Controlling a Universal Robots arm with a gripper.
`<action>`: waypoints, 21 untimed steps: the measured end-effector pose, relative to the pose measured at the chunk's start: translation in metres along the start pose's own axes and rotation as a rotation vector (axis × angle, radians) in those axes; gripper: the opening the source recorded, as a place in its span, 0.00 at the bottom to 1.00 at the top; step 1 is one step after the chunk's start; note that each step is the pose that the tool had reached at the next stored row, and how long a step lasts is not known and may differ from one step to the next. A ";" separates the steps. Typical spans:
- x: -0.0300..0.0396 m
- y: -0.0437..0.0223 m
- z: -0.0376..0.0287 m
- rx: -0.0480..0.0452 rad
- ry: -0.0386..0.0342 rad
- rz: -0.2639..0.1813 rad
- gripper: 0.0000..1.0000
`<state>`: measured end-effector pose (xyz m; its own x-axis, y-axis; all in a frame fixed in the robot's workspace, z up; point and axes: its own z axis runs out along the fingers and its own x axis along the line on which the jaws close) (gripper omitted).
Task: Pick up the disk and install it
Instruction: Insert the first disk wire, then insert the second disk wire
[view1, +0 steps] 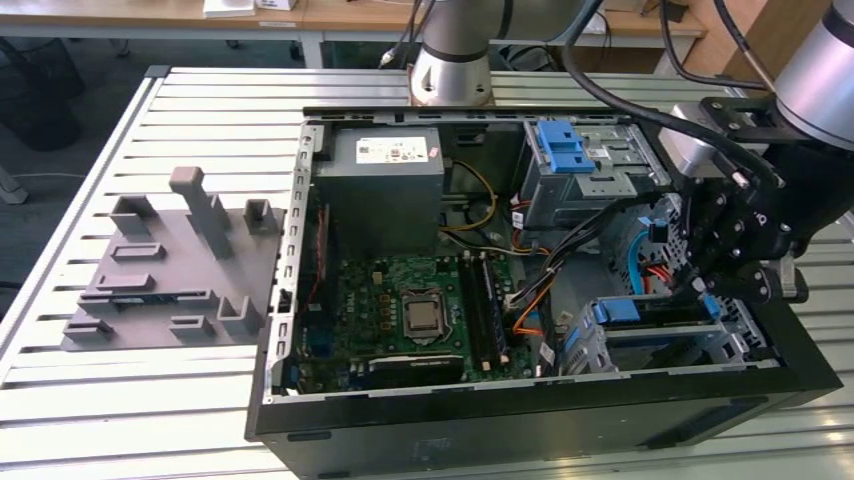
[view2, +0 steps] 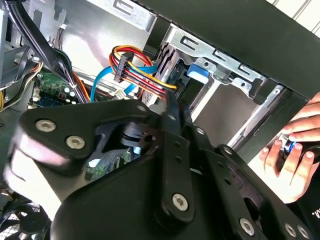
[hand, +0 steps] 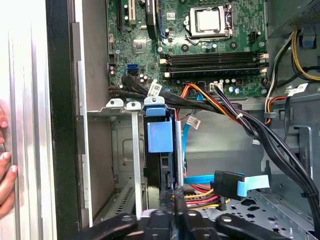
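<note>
- Reaching down into the open computer case (view1: 534, 420) on the exterior view's right side, the gripper (view1: 711, 280) hangs over the drive cage (view1: 727, 348). It is nearly closed.
- The disk (hand: 160, 136) sits on edge in a slot of that cage with its blue carrier tab facing out, just beside the gripper. Whether the two touch cannot be told.
- A bundle of red, yellow and orange cables (hand: 200, 192) with a black plug lies just beside the disk.
- Farther off inside the case are the green motherboard (view1: 400, 300), the grey power-supply box (view1: 387, 190) at the far side, and a blue latch (view1: 567, 150) on the far bay.
- A person's hand (view2: 290, 160) is out over the worktop, clear of the case.
- On the slatted worktop (view1: 160, 400), to the exterior view's left of the case and apart from it, stands a grey fixture (view1: 167, 270).
</note>
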<state>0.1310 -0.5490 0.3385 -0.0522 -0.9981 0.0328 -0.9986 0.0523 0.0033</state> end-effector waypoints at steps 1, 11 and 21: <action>0.0000 0.0000 -0.0001 0.0000 0.0002 0.000 0.16; 0.0000 0.0000 -0.0005 0.0000 0.0003 0.000 0.11; 0.0002 0.0038 -0.0005 0.0002 0.0004 0.000 0.11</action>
<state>0.1272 -0.5490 0.3390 -0.0520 -0.9981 0.0331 -0.9986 0.0522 0.0031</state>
